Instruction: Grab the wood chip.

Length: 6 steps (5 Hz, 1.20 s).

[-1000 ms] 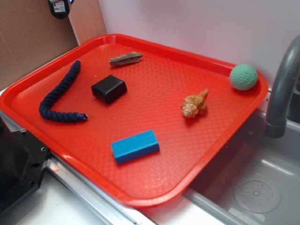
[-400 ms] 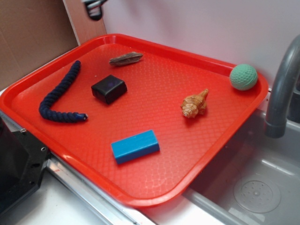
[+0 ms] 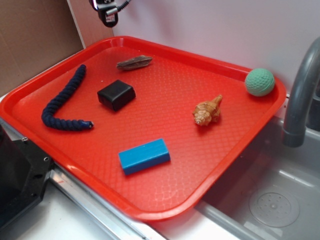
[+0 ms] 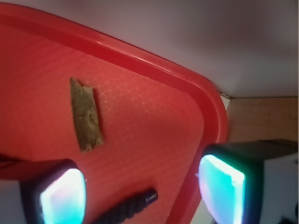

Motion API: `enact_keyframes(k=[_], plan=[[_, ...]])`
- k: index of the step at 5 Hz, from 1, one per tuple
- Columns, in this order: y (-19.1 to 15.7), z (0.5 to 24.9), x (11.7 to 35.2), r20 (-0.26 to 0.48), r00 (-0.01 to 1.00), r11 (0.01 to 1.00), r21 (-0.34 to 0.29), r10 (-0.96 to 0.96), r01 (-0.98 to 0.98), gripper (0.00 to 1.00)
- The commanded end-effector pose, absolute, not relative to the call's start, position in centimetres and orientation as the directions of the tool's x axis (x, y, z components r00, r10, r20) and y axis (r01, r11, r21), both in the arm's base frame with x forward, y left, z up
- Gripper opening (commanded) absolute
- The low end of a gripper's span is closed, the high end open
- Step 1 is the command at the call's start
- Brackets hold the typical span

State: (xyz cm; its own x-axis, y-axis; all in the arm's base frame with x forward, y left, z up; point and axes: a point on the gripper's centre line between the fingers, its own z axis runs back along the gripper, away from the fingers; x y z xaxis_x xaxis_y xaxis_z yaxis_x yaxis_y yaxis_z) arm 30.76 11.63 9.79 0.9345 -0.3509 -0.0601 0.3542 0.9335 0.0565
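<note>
Hanging above the far corner of the red tray (image 3: 260,107), the gripper (image 3: 109,17) is barely in the exterior view, while the wrist view shows its two pads (image 4: 63,196) spread wide apart with nothing between them. The wood chip (image 3: 134,62) lies flat near the tray's far rim, apart from everything, with the black box (image 3: 116,94) nearest to it and the blue rope (image 3: 64,102) curving off to one side. Well away from the chip sit the tan seashell (image 3: 207,111), the green ball (image 3: 259,82) and the blue block (image 3: 144,156).
</note>
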Motion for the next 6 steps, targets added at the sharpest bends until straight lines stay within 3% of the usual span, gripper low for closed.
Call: enact_keyframes(k=[1, 2, 3, 5, 6], plan=[[8.9, 7.4, 33.5, -0.005, 0.922, 0.919, 0.077, -0.388, 0.387, 1.00], [8.7, 7.0, 34.2, -0.026, 0.902, 0.901, 0.040, -0.430, 0.431, 1.00], [9.4, 8.4, 34.8, -0.025, 0.810, 0.803, 0.118, -0.586, 0.585, 1.00], [9.4, 8.4, 34.8, -0.025, 0.810, 0.803, 0.118, -0.586, 0.585, 1.00], [5.0, 6.9, 35.2, -0.087, 0.700, 0.692, 0.111, -0.709, 0.714, 1.00]])
